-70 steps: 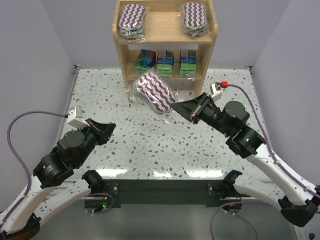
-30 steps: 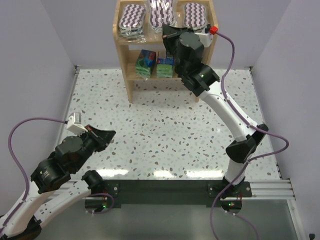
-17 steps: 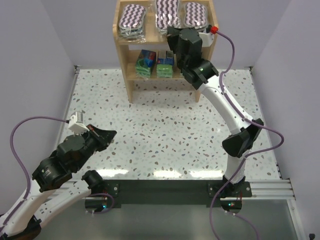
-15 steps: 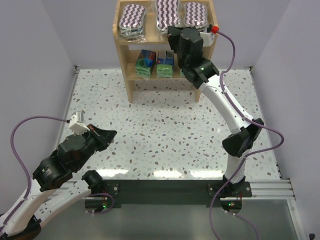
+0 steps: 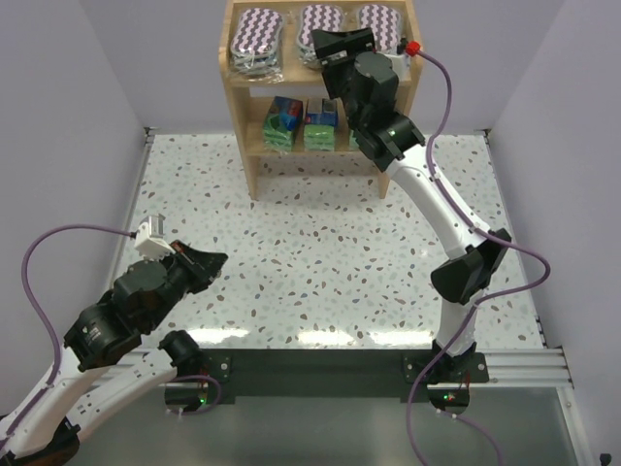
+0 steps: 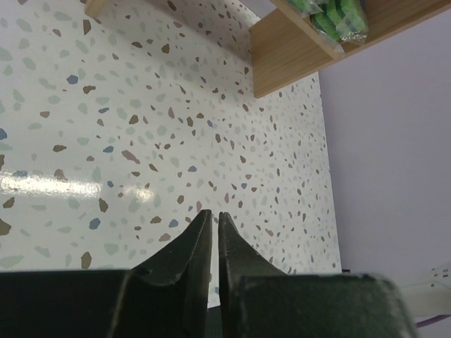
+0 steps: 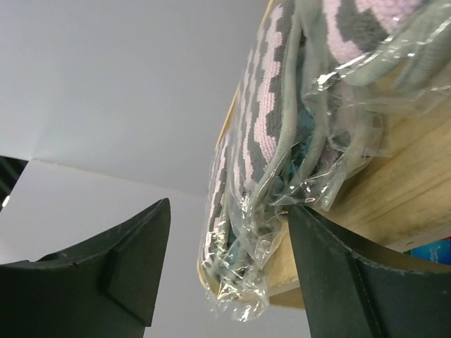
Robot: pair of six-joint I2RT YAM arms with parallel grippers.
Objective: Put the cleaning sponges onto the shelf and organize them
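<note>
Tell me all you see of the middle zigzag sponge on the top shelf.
The middle sponge is an oval pad with a purple-and-white zigzag pattern, sealed in clear plastic. It lies on the shelf's top tier, between the left pad and the right pad. The open right gripper stands at its front end.

A white tabletop point(image 5: 310, 252) speckled with brown, grey and blue flecks fills the middle of the scene, with bright glare patches toward its near edge. Plain lavender walls close it in: a left wall point(image 5: 58, 146), a right wall point(image 5: 572, 146) and a far wall point(image 5: 155, 58). A dark strip point(image 5: 320, 367) runs along the near edge, with a silver rail point(image 5: 524, 364) at its right end.
</note>
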